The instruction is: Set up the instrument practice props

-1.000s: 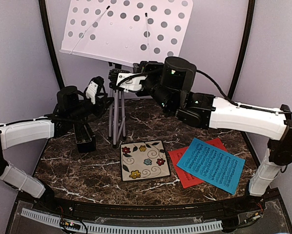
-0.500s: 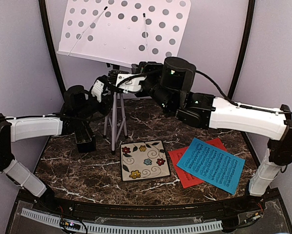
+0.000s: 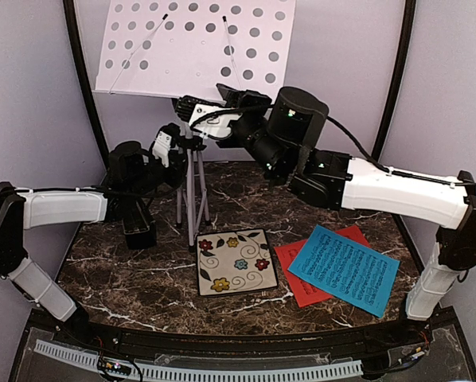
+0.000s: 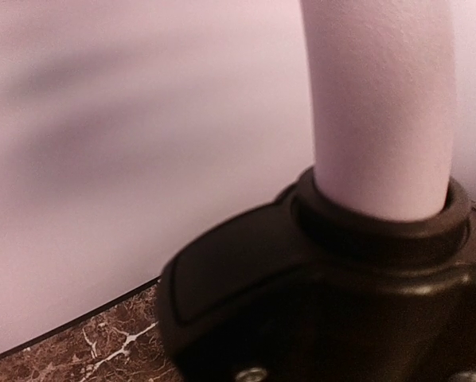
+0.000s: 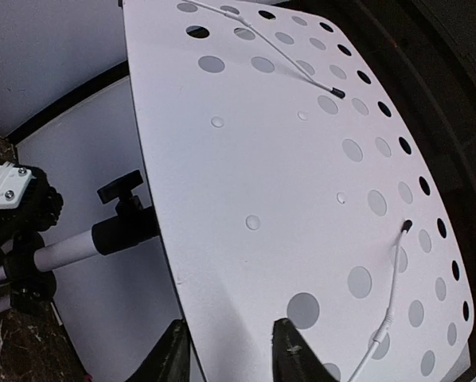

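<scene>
- Overhead, the music stand [image 3: 194, 48] rises at the back of the desk [image 3: 142, 270], its top edge cut off. The left gripper [image 3: 170, 146] sits at the tripod [image 3: 192, 187], its opening impossible to judge, and that arm half hides the metronome [image 3: 138, 227].
- At front right the blue sheet [image 3: 343, 269] overlaps the red sheet [image 3: 298, 274], just beside the floral tile [image 3: 236, 261].
- From the left wrist, only the blurred pole [image 4: 381, 103] and its black collar [image 4: 302, 286] show, and the fingers fall outside the frame.
- From the right wrist, the right gripper [image 5: 232, 354] stands narrowly parted at the stand's lower edge. Its fingertips are in view but contact is unclear.
</scene>
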You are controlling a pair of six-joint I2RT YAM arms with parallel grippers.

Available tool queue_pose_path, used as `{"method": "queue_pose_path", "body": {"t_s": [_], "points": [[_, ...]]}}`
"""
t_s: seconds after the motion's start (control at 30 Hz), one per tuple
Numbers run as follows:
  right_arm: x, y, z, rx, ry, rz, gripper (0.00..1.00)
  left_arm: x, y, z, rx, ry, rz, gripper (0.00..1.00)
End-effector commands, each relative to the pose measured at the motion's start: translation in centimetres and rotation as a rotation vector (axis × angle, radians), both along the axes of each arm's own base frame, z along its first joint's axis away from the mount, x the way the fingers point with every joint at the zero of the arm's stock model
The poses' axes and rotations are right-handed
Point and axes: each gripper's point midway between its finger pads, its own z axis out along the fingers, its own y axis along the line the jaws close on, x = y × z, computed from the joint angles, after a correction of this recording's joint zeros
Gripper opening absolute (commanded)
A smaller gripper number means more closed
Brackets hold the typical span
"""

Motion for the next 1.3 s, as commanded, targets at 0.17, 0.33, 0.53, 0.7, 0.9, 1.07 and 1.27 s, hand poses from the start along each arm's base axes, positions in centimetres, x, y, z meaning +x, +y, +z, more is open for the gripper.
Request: {"method": "queue_pose_path", "body": {"t_s": [0.17,0.33,0.53,0.7,0.9,1.07,1.27], "points": [[-4.5,-6.2,12.8,0.463,-0.18,0.094,0.48,0.7,0.2,3.2,-0.072,-0.07,0.018,0.0],[-5.4,-6.4,11.5,0.456,-0.151,0.118,0.84,0.8,0.8,3.4,-0.066,-0.075,0.035,0.0],[-7.5,-6.5,8.0,0.441,-0.073,0.192,1.0,0.5,1.9,3.5,-0.085,-0.085,0.047,0.0],[-8.6,-6.1,5.3,0.45,0.078,0.295,1.0,1.0,2.0,3.2,-0.09,-0.06,0.04,0.0],[-9.5,-5.0,-3.3,0.49,0.389,0.435,1.0,1.2,2.4,3.5,-0.094,-0.068,0.037,0.0],[-3.6,-6.3,-12.1,0.615,0.674,0.407,0.91,1.0,2.4,3.9,-0.092,-0.076,-0.004,0.0],[2.3,-5.0,-17.9,0.637,0.843,0.424,0.81,0.9,2.0,4.0,-0.096,-0.077,-0.028,0.0]]}}
